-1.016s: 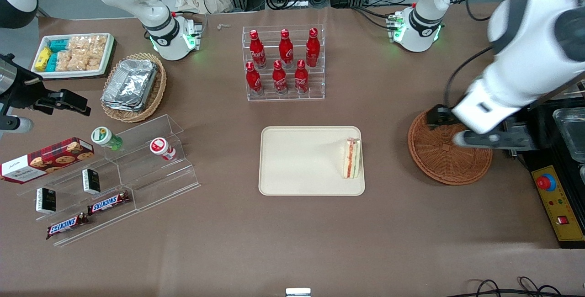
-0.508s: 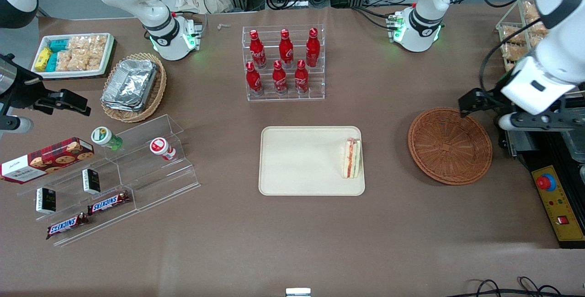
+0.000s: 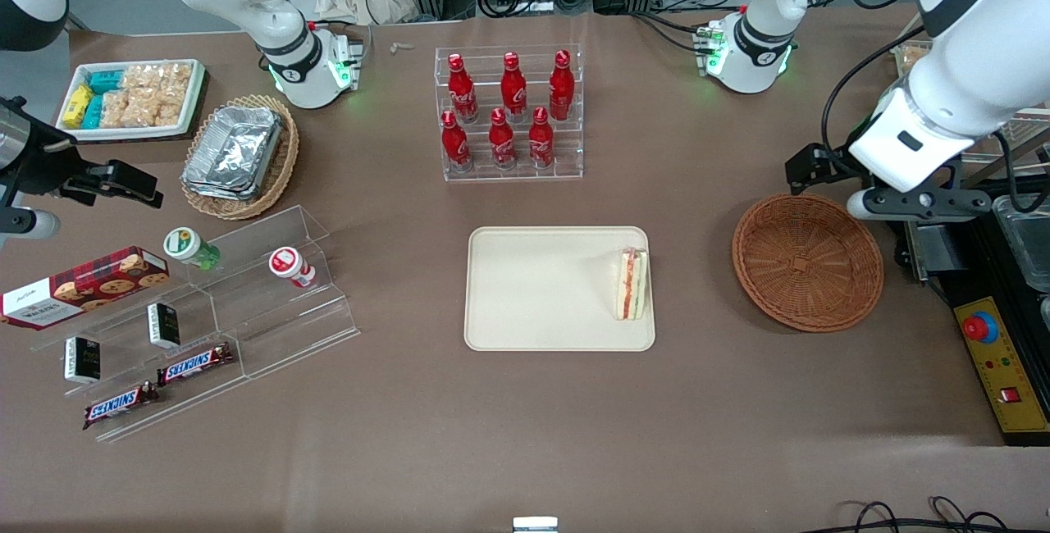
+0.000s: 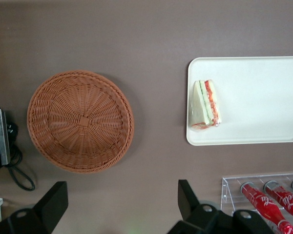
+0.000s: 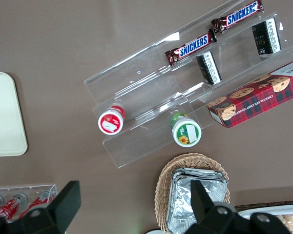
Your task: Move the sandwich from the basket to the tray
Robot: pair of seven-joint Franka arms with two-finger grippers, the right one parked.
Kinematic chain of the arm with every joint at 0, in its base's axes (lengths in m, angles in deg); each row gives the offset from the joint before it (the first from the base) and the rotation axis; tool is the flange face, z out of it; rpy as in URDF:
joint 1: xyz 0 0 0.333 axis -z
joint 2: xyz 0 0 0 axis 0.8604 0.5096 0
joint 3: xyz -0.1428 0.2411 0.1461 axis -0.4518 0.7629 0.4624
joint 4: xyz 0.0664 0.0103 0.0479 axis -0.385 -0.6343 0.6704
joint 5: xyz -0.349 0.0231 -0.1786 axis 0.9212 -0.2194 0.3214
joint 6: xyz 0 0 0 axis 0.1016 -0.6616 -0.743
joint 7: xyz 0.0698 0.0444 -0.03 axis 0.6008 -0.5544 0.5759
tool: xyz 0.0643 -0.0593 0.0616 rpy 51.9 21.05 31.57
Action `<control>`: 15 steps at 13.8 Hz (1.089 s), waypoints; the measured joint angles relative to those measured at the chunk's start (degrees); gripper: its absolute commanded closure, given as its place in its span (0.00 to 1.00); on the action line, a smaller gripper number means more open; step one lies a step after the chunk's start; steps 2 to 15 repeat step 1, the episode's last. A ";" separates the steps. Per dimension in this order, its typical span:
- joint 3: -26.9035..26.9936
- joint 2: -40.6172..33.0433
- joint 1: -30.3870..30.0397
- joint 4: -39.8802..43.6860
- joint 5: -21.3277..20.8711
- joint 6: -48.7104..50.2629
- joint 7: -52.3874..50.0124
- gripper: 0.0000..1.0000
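The sandwich [image 3: 632,283] [image 4: 206,103], a white bread wedge with red and green filling, lies on the cream tray [image 3: 533,287] [image 4: 263,97], close to the tray edge nearest the basket. The reddish-brown wicker basket [image 3: 808,262] [image 4: 80,121] holds nothing. My left gripper [image 3: 910,203] [image 4: 121,195] hangs raised over the table, just past the basket's rim and farther from the front camera than the basket. Its fingers are spread wide, open, with nothing between them.
A clear rack of red bottles [image 3: 509,115] [image 4: 268,200] stands farther from the front camera than the tray. Toward the parked arm's end are a tiered acrylic shelf of snacks [image 3: 205,312], a tan basket of foil containers [image 3: 238,156] and a white snack tray [image 3: 131,98]. A yellow control box [image 3: 997,361] sits beside the basket.
The left arm lifted off from over the basket, swung out toward its own table end, then came partway back. The sandwich stays still on the tray.
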 measured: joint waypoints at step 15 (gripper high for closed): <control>0.00 -0.61 -0.04 -0.19 -0.04 0.33 -0.01 0.00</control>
